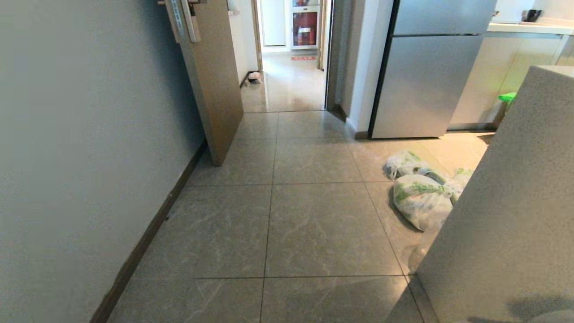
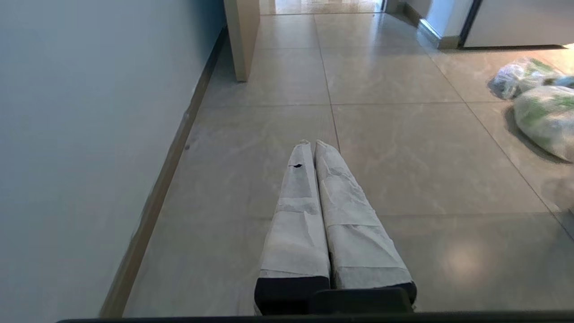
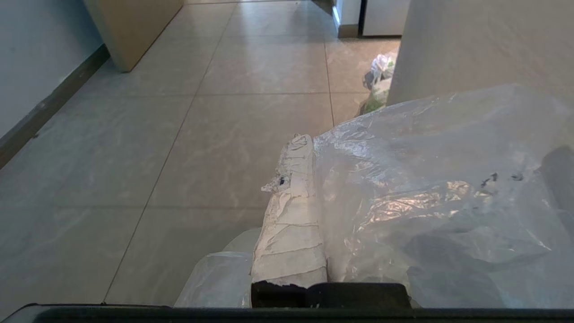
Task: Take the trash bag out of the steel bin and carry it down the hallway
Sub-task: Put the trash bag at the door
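Observation:
In the right wrist view my right gripper (image 3: 311, 141) is shut on the trash bag (image 3: 439, 179), a thin clear plastic bag. The bag drapes over one finger and hides it, so only the taped white finger (image 3: 291, 215) shows. More clear plastic hangs below the gripper. My left gripper (image 2: 312, 143) is shut with nothing between its taped fingers and hangs low over the floor tiles. Neither arm shows in the head view. The steel bin is out of view. The hallway (image 1: 287, 85) runs on past an open doorway ahead.
A grey wall (image 1: 80, 157) with dark baseboard runs along the left. An open wooden door (image 1: 215, 80) stands ahead left. A steel fridge (image 1: 426, 76) is ahead right. A pale counter block (image 1: 506, 202) stands close on the right, with white, green-printed grocery bags (image 1: 421, 197) at its foot.

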